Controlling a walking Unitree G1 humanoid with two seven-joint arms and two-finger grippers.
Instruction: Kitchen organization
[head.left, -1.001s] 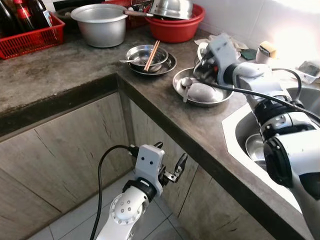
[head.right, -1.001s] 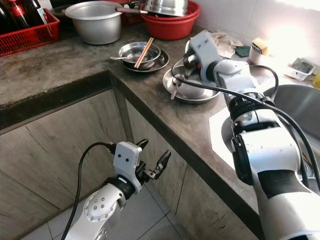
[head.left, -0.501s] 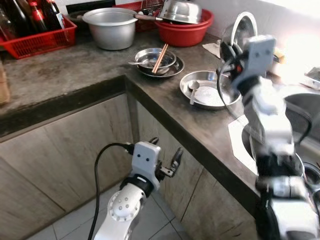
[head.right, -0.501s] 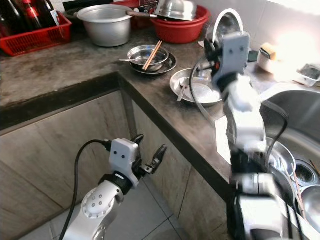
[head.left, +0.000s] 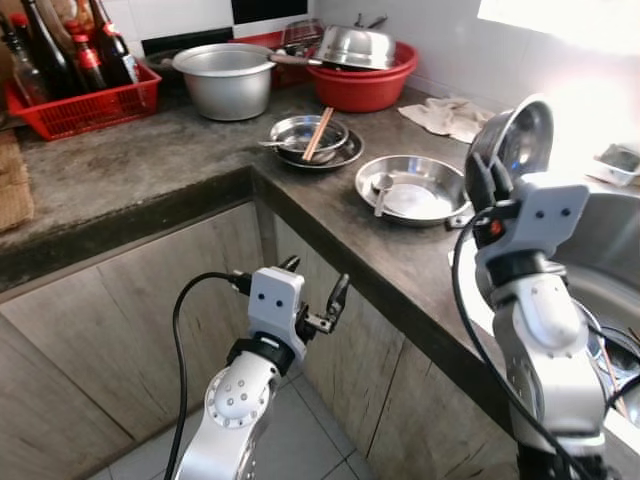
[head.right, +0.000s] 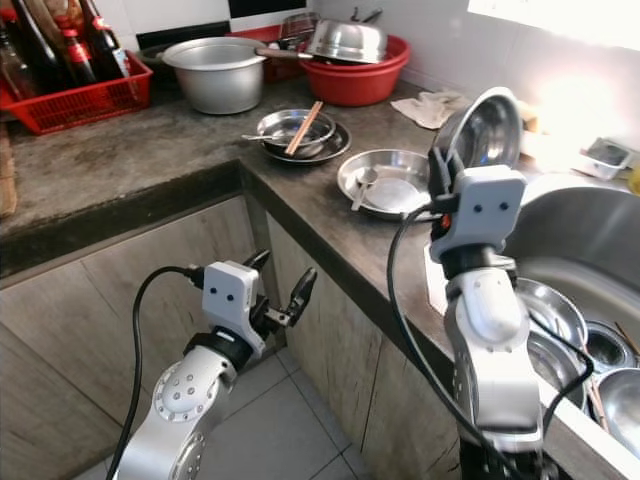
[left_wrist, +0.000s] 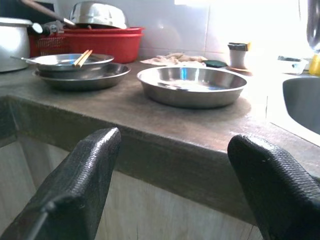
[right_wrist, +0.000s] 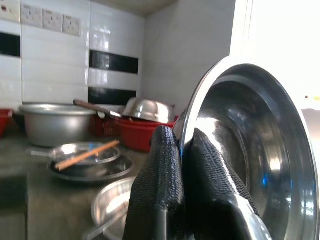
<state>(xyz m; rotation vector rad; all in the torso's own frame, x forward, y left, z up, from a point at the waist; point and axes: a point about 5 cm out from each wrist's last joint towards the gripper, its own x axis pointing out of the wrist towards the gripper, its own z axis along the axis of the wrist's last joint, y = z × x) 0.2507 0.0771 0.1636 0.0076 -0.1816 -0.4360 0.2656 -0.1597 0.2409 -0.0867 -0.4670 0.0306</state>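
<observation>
While the right gripper pinches the rim of a steel bowl held on edge above the counter beside the sink, the bowl looks light, rigid and slippery, best gripped at that rim; the left gripper hangs open, empty.

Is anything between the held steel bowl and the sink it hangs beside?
Nothing visible blocks it. The right gripper pinches the steel bowl's rim above the counter edge; the sink lies open alongside, though other bowls already sit inside.
</observation>
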